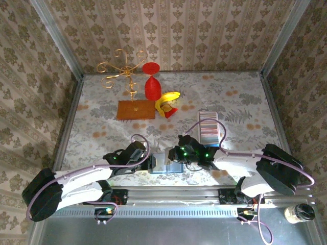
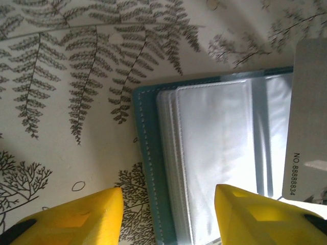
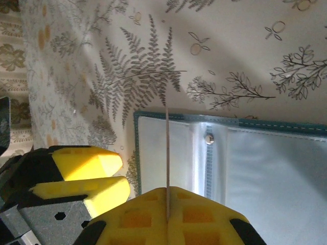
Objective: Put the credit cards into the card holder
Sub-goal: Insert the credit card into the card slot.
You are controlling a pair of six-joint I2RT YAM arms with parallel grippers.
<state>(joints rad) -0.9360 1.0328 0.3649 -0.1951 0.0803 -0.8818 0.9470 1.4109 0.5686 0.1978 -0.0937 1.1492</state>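
Right claw (image 3: 167, 194) clamps a thin, stiff pale card (image 2: 309, 112) over the teal card holder (image 2: 148, 153) with glossy clear sleeves (image 2: 214, 153); left claw (image 2: 167, 199) stands apart.

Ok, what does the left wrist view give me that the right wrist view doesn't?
Left wrist: the card's flat pale face with the printed number NO.8888834, and the open left claw straddling the card holder's teal edge. Right wrist: the card edge-on, pinched in the right claw, plus a snap stud on the holder. Both: the teal-edged holder with its clear sleeves, lying open on the fern-print cloth.
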